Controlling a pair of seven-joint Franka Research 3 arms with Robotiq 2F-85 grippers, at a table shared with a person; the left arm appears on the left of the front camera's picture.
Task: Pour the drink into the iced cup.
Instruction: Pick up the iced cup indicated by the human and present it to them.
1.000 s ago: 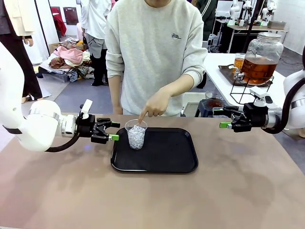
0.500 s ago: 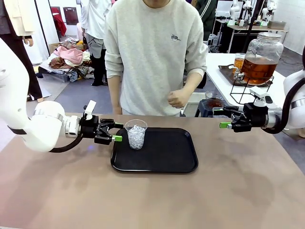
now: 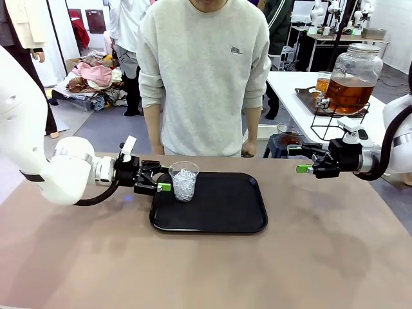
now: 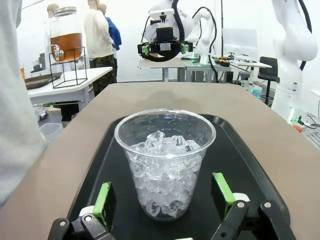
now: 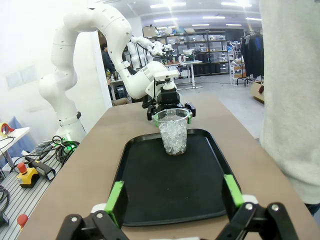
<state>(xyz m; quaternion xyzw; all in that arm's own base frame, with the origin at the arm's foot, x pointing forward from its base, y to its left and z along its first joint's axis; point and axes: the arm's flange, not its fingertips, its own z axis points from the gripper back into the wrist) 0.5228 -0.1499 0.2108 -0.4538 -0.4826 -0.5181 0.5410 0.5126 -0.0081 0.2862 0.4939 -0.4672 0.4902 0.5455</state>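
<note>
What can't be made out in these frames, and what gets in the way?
- Front view: the tap on the dispenser jar is too small to read.
- Front view: the hands of the person are partly behind the far edge of the table.
- Left wrist view: the near rim of the tray is hidden by the left hand and the bottom edge.

A robotics lab in a big open hall: long storage shelves (image 5: 210, 37) stand under ceiling strip lights (image 5: 170, 6). A red emergency-stop button (image 5: 27, 172) and loose cables (image 5: 57, 145) lie on a ribbed metal platform beside the table (image 5: 102, 150). A heap of clothes (image 3: 90, 76) sits farther off.
</note>
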